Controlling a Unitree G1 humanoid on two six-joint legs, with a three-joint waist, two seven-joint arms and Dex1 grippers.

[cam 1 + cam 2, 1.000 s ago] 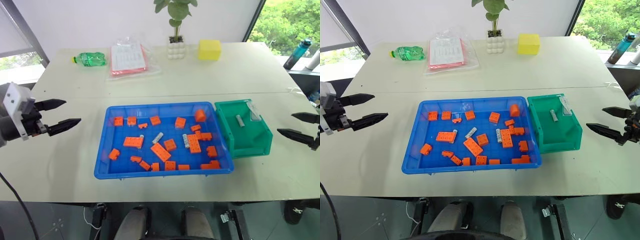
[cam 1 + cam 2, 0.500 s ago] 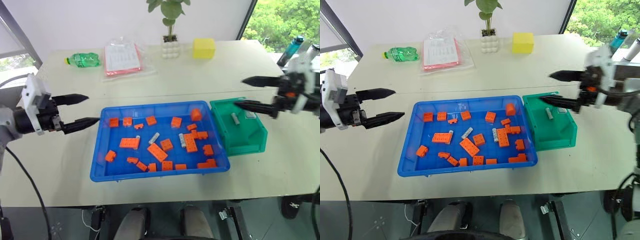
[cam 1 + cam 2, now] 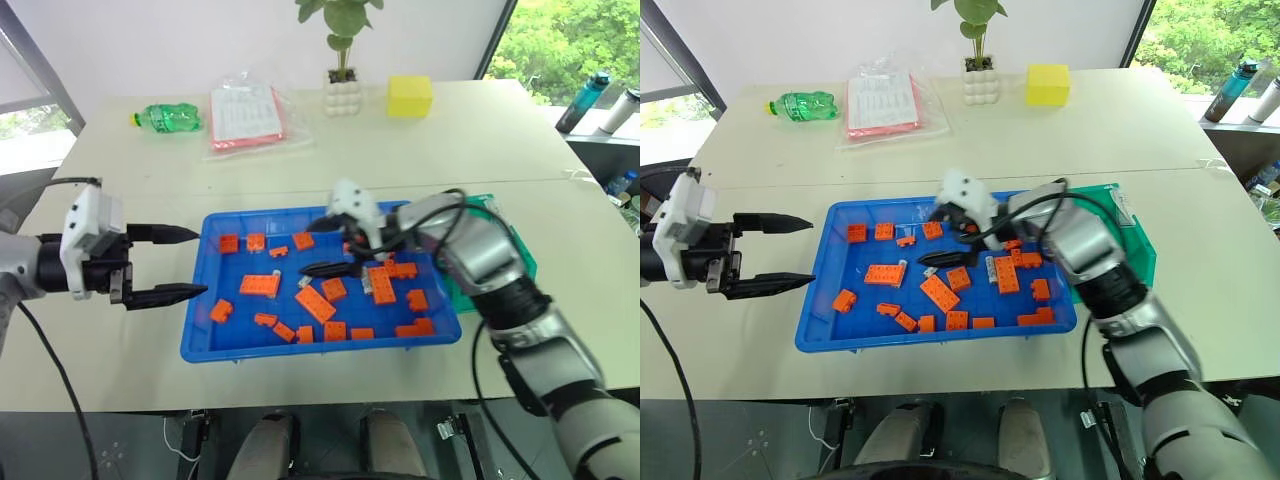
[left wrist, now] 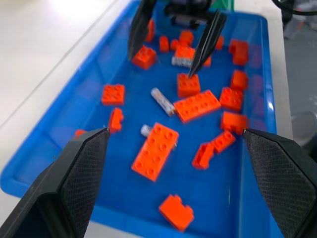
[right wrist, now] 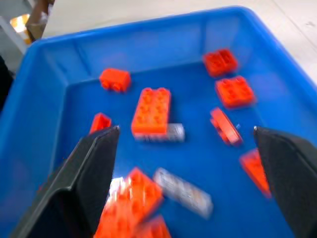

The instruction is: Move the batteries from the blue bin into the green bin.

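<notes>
Right gripper (image 3: 943,240) held open over blue bin (image 3: 815,335) centre, nothing gripped. Left gripper (image 3: 780,255) open, at bin's left rim. Batteries (image 4: 162,101) lodged between orange bricks (image 4: 197,105); brick likely pinched instead. Green bin (image 3: 1145,250) at right, behind right arm.

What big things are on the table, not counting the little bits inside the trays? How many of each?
Bright-blue shallow plastic bin: 1
Teal-green deep plastic bin: 1
Green plastic bottle, lying on its side: 1
Clear plastic bag with pink papers: 1
Leafy plant in a white pot: 1
Yellow box: 1
Total: 6
</notes>
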